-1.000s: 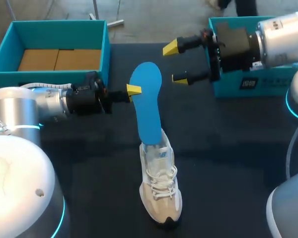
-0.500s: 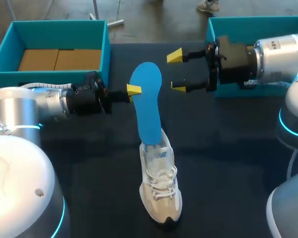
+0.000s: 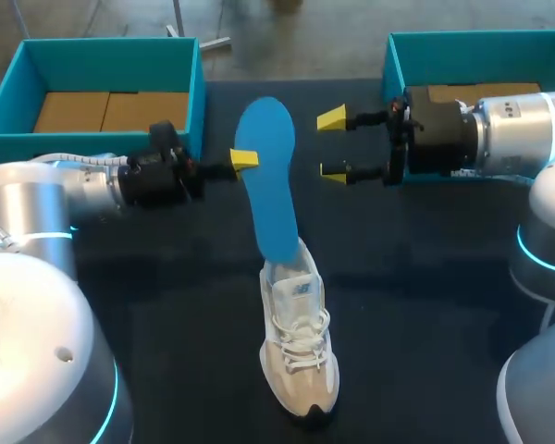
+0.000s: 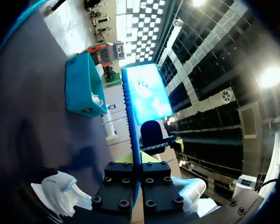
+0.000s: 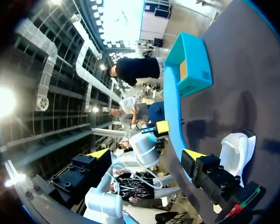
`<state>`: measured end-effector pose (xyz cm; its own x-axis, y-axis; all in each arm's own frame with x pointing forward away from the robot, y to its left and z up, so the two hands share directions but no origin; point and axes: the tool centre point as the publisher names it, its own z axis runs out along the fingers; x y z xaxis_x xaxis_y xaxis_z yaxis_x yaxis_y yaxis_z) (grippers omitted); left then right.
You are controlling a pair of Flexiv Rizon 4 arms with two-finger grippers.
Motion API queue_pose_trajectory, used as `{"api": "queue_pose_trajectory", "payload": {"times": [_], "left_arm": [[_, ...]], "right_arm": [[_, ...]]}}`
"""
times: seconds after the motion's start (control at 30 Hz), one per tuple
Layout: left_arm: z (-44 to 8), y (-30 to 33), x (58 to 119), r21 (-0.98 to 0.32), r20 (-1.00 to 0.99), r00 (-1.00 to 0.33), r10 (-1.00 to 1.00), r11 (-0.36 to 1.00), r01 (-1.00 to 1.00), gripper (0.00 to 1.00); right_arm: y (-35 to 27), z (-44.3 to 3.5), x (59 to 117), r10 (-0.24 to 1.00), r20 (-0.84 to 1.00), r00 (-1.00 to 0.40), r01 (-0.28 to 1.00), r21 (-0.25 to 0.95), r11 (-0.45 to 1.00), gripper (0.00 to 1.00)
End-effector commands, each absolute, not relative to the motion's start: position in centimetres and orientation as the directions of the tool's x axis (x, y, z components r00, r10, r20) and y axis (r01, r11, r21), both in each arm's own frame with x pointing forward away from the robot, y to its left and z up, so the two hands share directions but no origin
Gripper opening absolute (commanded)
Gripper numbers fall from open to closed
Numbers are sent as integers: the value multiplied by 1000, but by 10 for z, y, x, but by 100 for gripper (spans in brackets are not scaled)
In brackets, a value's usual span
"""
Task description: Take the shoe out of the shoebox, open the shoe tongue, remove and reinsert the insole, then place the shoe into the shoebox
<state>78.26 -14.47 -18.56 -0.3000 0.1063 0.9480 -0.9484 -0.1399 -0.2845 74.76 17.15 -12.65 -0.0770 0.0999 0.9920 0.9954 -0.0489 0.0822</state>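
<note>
Shoe (image 3: 299,347): standing upright on its sole on the dark table (image 3: 425,277), at mid-table, toe towards the robot, laces tied, outside both boxes. Insole (image 3: 268,176): blue, lower end out of the shoe, above the shoe opening, the rest rising and leaning towards the far side of the table. Left gripper (image 3: 244,159): enters from the left at the insole's upper part; the left wrist view shows the insole edge-on between its two fingers, which are closed tight against it from both sides, so it has hold of the insole. Right gripper (image 3: 333,143): positioned just to the right of the insole's upper part, not touching it; fingers spread wide, nothing between them. Left-hand shoebox (image 3: 102,46): teal, open, at the far left corner of the table, brown floor showing. Right-hand shoebox (image 3: 462,42): teal, open, at the far right corner, partly covered by the right arm
</note>
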Motion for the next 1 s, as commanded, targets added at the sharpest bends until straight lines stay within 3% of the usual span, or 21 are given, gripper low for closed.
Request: {"api": "queue_pose_trajectory", "payload": {"times": [0.03, 0.17, 0.87, 1.0], "left_arm": [[-180, -136, 784, -448, 879, -466, 105, -155, -880, 0], [-173, -130, 785, -645, 741, -665, 93, -173, -744, 0], [-172, -130, 785, -678, 712, -697, 84, -174, -714, 0], [-157, -125, 785, -852, 494, -865, 90, -151, -502, 0]], "right_arm": [[174, -126, 748, 103, 992, -76, 995, 82, -50, 100], [174, -126, 748, 103, 992, -76, 995, 82, -50, 100], [174, -126, 748, 103, 992, -76, 995, 82, -50, 100], [174, -126, 748, 103, 992, -76, 995, 82, -50, 100]]}}
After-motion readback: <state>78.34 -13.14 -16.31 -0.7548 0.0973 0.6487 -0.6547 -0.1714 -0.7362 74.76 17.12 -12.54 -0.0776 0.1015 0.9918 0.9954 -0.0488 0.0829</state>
